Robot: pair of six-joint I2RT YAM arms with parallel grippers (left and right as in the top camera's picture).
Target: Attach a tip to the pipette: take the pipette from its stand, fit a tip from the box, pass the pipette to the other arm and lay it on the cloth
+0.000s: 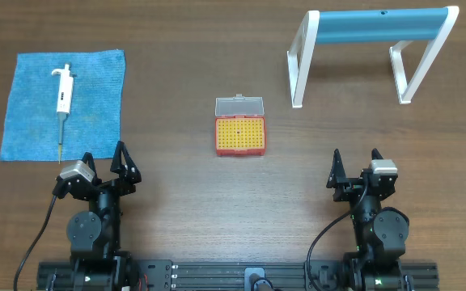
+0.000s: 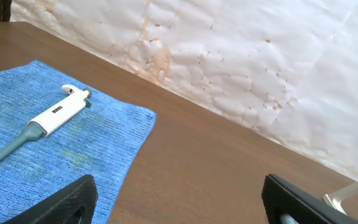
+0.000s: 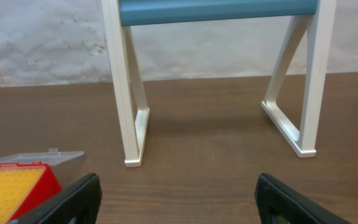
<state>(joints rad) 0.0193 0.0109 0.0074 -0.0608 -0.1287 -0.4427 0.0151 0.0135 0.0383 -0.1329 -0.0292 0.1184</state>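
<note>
We see the pipette (image 1: 63,97) lying flat on the blue cloth (image 1: 95,81), ahead of the left gripper (image 1: 103,152) and off to its left. Its white body points away from the gripper and its slender end points back toward it. The left gripper is held well above the wooden table (image 1: 176,210), just off the near right corner of the cloth, with its fingers spread wide and nothing between them. The right gripper (image 1: 355,153) is likewise wide apart and empty. The red tip box (image 1: 239,136) sits between the two grippers and ahead of both, its clear lid folded back on the far side. The white and blue stand (image 1: 379,24) rises well ahead of the right gripper.
</note>
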